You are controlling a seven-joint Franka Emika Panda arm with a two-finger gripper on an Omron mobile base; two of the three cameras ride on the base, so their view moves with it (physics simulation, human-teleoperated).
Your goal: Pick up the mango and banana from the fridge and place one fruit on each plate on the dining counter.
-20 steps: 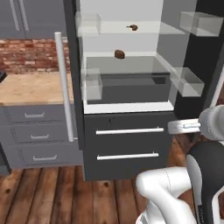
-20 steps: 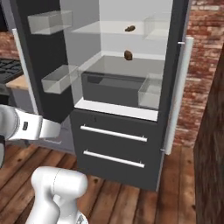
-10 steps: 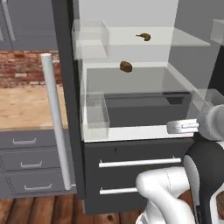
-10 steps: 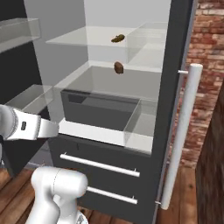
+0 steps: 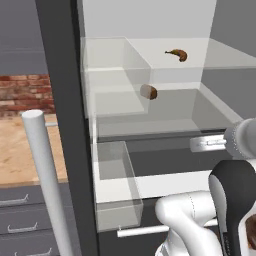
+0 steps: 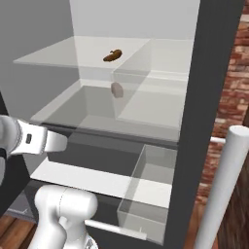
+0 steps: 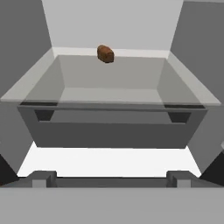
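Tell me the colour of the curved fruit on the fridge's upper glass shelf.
Mostly brown with some yellow-orange: the banana, clearest in the left base view.

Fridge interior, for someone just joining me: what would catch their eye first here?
The open fridge, white inside with clear glass shelves, stands close ahead. A brown-mottled banana lies on the upper shelf, and a brown oval lump sits on the shelf below it, above a dark grey drawer. The open claw is level with that drawer, holding nothing.

Banana [image 5: 177,54] on fridge [image 5: 150,20] shelf above brown lump [image 5: 148,92].
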